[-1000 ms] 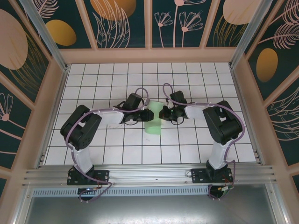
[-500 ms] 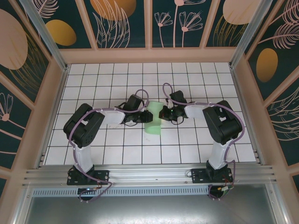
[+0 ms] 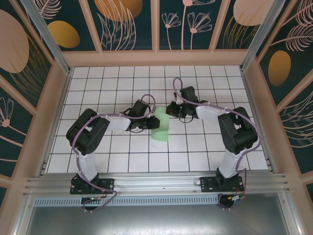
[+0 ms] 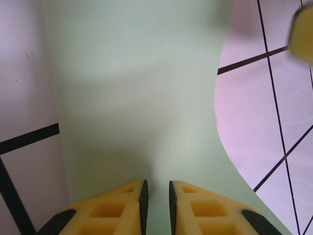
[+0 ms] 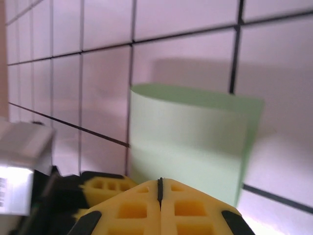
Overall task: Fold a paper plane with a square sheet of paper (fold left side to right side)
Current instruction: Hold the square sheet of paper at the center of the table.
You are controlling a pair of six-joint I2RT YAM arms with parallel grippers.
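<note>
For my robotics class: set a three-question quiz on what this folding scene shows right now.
1. True or false: the right gripper is shut and empty.
2. The square sheet of paper is: A lying flat; B curved upward; C crumpled into a ball.
3. Which gripper pinches the sheet?
Key: 1 true; 2 B; 3 neither.

Quick count from where I sit: one square sheet of paper [image 3: 160, 129], mint green, just the one. Two arms, my left arm [image 3: 90, 134] and my right arm [image 3: 235, 131]. Two grippers, left gripper [image 4: 156, 190] and right gripper [image 5: 159, 183], with two yellow fingers [image 4: 115, 211] apiece, four altogether. One white tiled table [image 3: 205, 152].
</note>
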